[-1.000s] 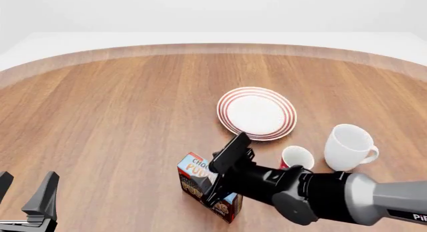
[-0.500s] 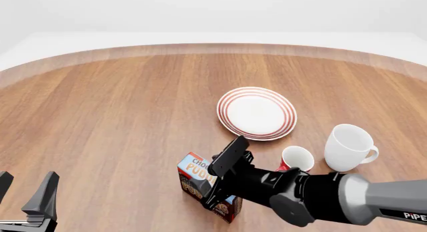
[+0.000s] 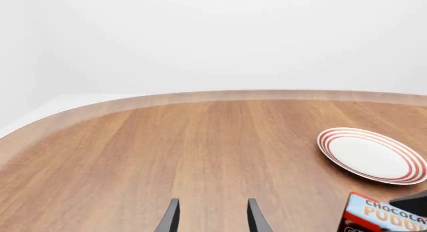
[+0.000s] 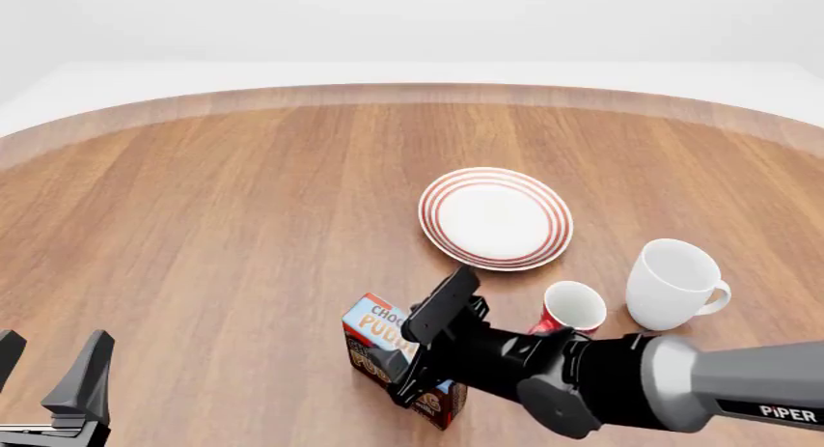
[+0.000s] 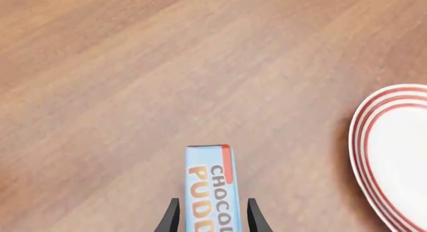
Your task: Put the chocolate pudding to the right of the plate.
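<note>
The chocolate pudding (image 4: 376, 329) is a small carton with a light blue top, standing on the table in front of and left of the plate (image 4: 496, 218). The plate is white with red rings. My right gripper (image 4: 423, 346) reaches down over the carton. In the right wrist view its fingers (image 5: 172, 216) stand on either side of the pudding (image 5: 212, 187), open, with a small gap on each side. The plate's edge (image 5: 400, 157) shows beside it. My left gripper (image 4: 49, 368) hangs open at the near left, far from the carton, holding nothing.
A small red mug (image 4: 573, 307) stands right of the pudding, in front of the plate's right side, and a larger white mug stands farther right, beyond the plate's edge. The left wrist view shows the plate (image 3: 370, 154), the pudding (image 3: 383, 217) and the table's curved far edge (image 3: 200, 96).
My right gripper has sunk a little lower around the carton. The pudding, plate, mugs and left arm have stayed where they were.
</note>
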